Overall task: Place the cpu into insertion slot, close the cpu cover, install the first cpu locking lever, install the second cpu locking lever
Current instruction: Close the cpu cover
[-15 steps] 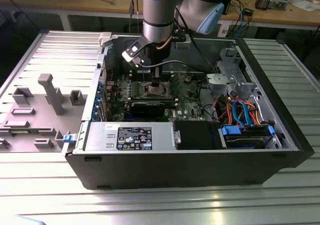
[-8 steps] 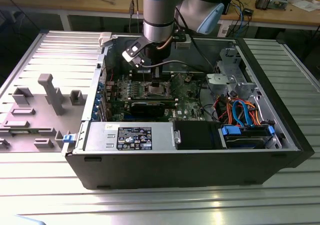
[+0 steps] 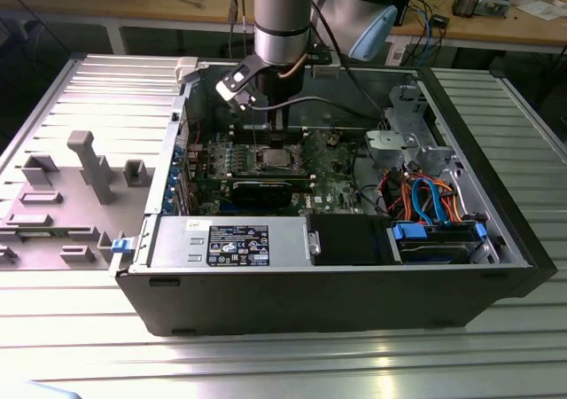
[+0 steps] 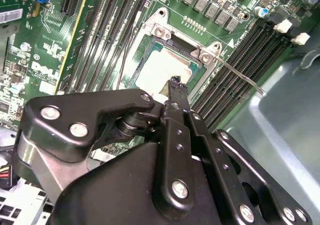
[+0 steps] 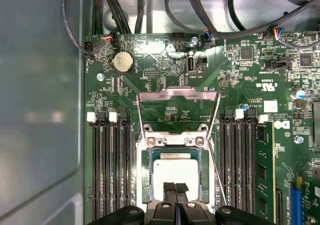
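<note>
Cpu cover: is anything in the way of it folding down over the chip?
Probably yes, the gripper itself. It hangs shut right over the seated cpu, while the cpu cover stands hinged open beyond it. Nothing else visible lies in that path.

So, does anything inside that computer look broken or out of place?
Nothing looks damaged. The cpu lies square in the insertion slot. The cpu cover stands open and a thin locking lever sticks out unlatched, which looks unfinished rather than wrong. The gripper, fingertips together, is over the cpu.
</note>
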